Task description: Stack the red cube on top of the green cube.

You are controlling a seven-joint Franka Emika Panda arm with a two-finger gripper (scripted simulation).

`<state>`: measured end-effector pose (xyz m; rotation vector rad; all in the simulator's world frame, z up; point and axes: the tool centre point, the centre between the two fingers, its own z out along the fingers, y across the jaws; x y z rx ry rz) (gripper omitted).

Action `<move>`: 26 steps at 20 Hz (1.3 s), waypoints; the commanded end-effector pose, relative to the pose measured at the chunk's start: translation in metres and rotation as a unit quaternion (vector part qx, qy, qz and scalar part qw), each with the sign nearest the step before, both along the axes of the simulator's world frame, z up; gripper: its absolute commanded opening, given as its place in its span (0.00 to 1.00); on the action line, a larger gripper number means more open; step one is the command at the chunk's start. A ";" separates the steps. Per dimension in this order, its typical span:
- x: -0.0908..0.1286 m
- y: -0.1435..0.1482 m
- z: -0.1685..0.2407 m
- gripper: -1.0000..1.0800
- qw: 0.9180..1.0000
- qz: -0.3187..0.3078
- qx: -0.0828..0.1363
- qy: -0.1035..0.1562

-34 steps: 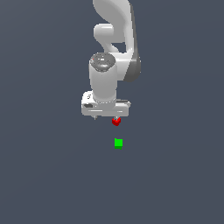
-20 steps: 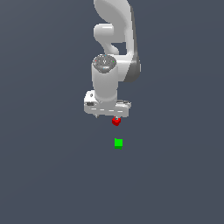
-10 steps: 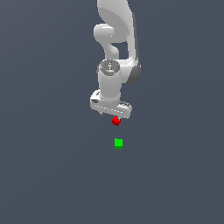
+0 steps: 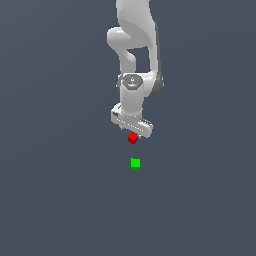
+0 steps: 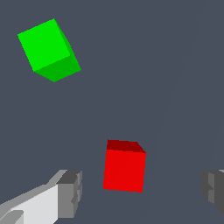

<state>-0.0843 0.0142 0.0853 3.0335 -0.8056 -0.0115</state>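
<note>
The red cube lies on the grey floor directly under my white gripper. In the wrist view the red cube sits between the two grey fingertips, with a gap on each side, wider toward the other finger. My gripper is open and touches nothing. The green cube rests a short way nearer the camera in the exterior view, apart from the red one; in the wrist view the green cube shows well beyond the fingers.
Only the plain dark grey floor surrounds the two cubes. The white arm rises behind the gripper.
The hand has turned about its wrist and shifted slightly toward the exterior view's right, now centred over the red cube. Neither cube has moved.
</note>
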 end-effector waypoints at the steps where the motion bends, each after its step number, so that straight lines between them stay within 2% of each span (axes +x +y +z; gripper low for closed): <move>1: -0.004 0.004 -0.006 0.96 1.000 -0.018 0.000 -0.002; 8: -0.008 0.012 -0.015 0.96 0.999 -0.043 0.000 -0.004; 17: -0.008 0.013 -0.018 0.96 0.999 -0.045 0.000 -0.004; 26: -0.009 0.013 -0.053 0.96 0.999 -0.045 0.000 -0.004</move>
